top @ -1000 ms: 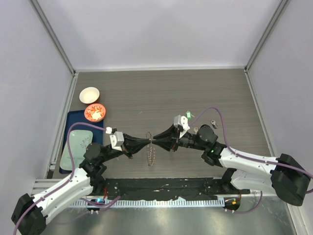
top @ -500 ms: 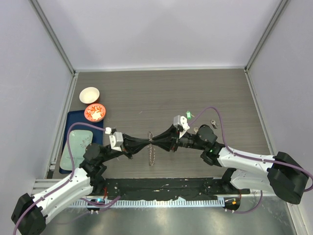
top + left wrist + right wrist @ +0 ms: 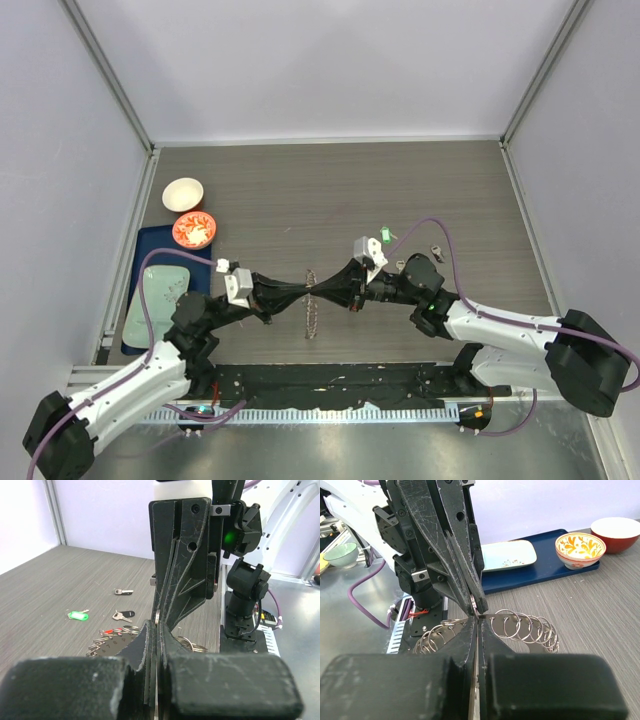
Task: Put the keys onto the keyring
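Note:
The keyring (image 3: 311, 318) is a flat grey metal ring lined with small wire loops. It is held up in the air between the arms. My left gripper (image 3: 307, 285) and right gripper (image 3: 319, 284) meet tip to tip at its top edge, both shut on it. In the right wrist view, my right gripper (image 3: 476, 622) pinches a thin metal edge, with the keyring's loops (image 3: 525, 627) on both sides. In the left wrist view, my left gripper (image 3: 157, 629) is shut the same way. The keys lie loose behind it: a green-headed one (image 3: 76, 615), a black one (image 3: 123, 614), a silver one (image 3: 107, 631).
A white bowl (image 3: 183, 193) and an orange bowl (image 3: 194, 230) stand at the far left. A blue tray (image 3: 150, 250) there holds a pale green plate (image 3: 157, 300). More keys (image 3: 437, 250) lie right of the grippers, one green-headed (image 3: 384, 236).
My right gripper has just closed on the keyring's top edge; my left gripper was already shut. The meeting point has shifted a touch to the right and away from the arm bases.

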